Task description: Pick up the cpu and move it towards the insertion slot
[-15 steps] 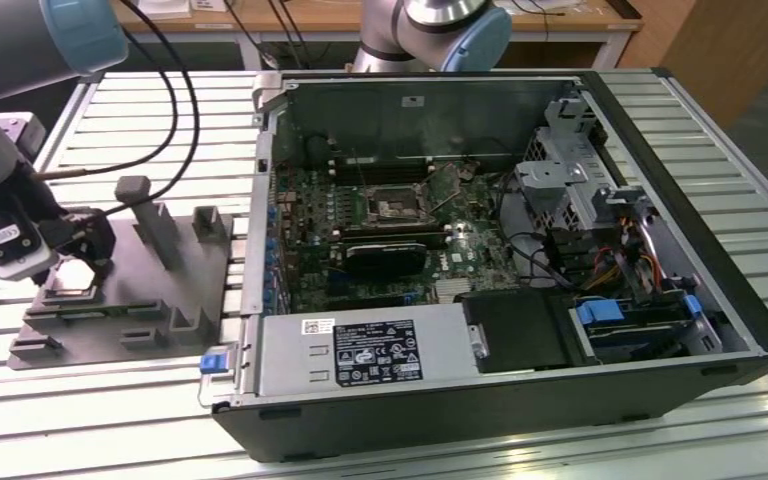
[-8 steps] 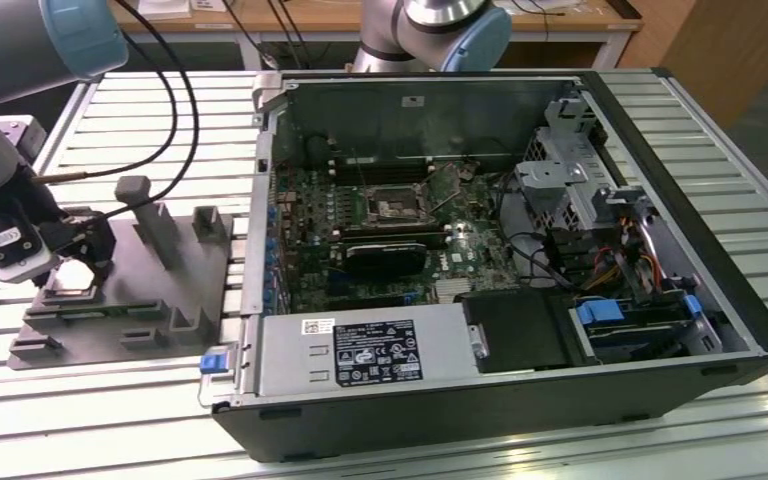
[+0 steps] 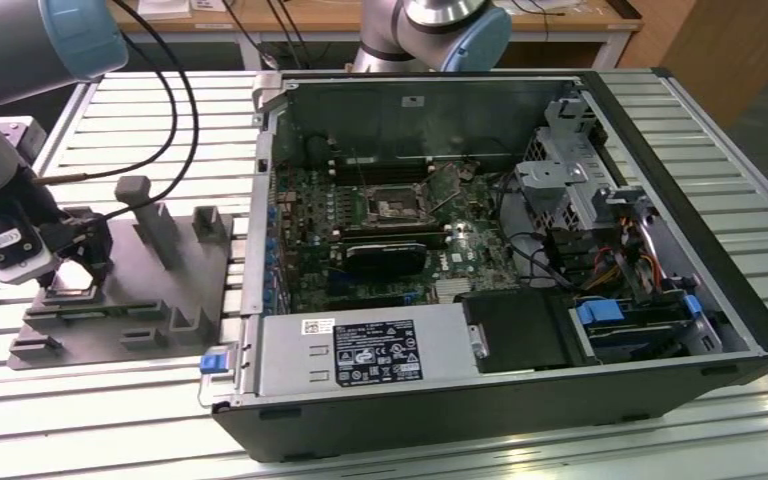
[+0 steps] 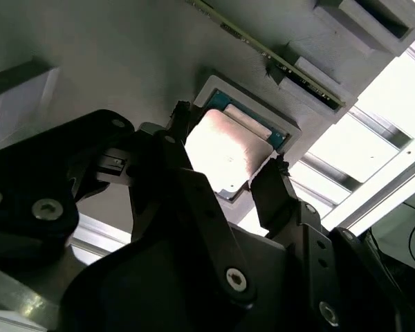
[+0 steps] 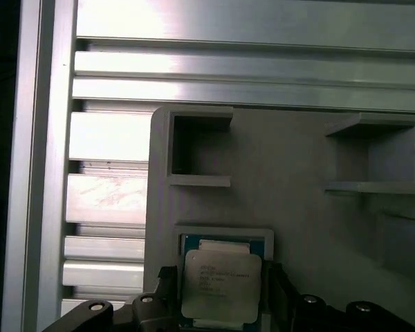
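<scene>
Gripper [image 3: 75, 272] sits around the cpu [image 5: 218, 287] at the exterior view's left; I cannot tell if it squeezes. It looks not lifted yet, well apart from the insertion slot [image 3: 395, 207].

Black two-finger gripper [image 4: 229, 142] around the silvery-white square cpu [image 4: 225, 158], fingertips [image 4: 275, 173] beside its opposite edges. Cpu lies flat in a square recess of the grey plastic blocky fixture [image 4: 111, 62]. Bright slatted metal desk [image 4: 373, 138] shows past the fixture's edge.
</scene>
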Motion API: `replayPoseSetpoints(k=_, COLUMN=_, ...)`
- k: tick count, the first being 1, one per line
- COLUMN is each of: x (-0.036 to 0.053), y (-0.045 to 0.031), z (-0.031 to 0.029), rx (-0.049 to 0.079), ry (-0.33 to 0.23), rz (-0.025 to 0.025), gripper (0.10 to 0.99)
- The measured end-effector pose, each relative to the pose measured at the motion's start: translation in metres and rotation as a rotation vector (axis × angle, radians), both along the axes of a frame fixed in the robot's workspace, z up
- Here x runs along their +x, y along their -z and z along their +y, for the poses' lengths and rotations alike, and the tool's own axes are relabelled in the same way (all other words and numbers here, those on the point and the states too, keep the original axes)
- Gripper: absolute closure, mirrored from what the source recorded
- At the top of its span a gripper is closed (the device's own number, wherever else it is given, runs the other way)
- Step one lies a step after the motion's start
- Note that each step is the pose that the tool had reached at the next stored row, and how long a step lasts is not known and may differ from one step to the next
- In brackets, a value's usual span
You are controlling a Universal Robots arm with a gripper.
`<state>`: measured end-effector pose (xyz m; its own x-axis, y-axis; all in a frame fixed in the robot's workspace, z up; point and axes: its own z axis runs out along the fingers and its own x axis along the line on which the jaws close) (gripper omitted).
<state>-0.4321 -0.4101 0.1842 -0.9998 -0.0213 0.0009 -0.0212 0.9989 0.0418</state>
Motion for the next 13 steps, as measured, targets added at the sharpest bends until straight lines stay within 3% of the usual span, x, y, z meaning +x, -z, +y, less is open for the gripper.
replayPoseSetpoints(k=3, x=0.0, y=0.0005, z=0.0, rx=0.001, ry=0.0, rz=0.0, gripper=0.463)
replayPoseSetpoints(k=4, x=0.0001, y=0.0006, z=0.0, rx=0.001, ry=0.0, rz=0.0, gripper=0.533)
replayPoseSetpoints(k=13, x=0.0001, y=0.0009, z=0.0, rx=0.003, ry=0.0, rz=-0.0002, gripper=0.545)
